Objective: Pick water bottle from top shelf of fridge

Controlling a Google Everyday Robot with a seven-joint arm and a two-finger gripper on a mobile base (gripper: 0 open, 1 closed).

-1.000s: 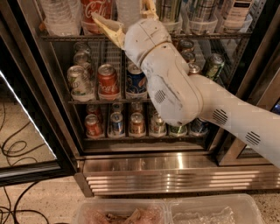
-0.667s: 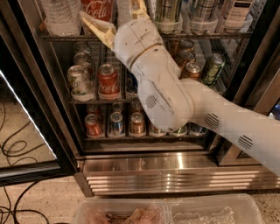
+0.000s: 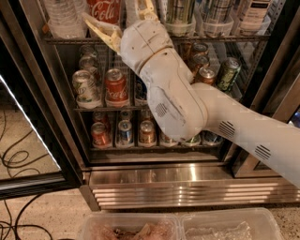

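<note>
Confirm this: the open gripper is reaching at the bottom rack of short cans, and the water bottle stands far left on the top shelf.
Wrong in one respect. The camera view shows the open gripper up at the top shelf, not the bottom rack. The water bottle does stand far left there.

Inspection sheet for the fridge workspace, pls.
Surface: top shelf, wire rack lined with bottles and tall cans.
Job's things: water bottle upright at the shelf's left end, not held; fridge door open.
Clutter: Coca-Cola bottle beside it; short cans on lower racks.
Gripper: gripper open, at top-shelf height, just right of the water bottle.
Cables: black cables on the floor, left.
Surroundings: clear plastic bins at bottom edge.
</note>
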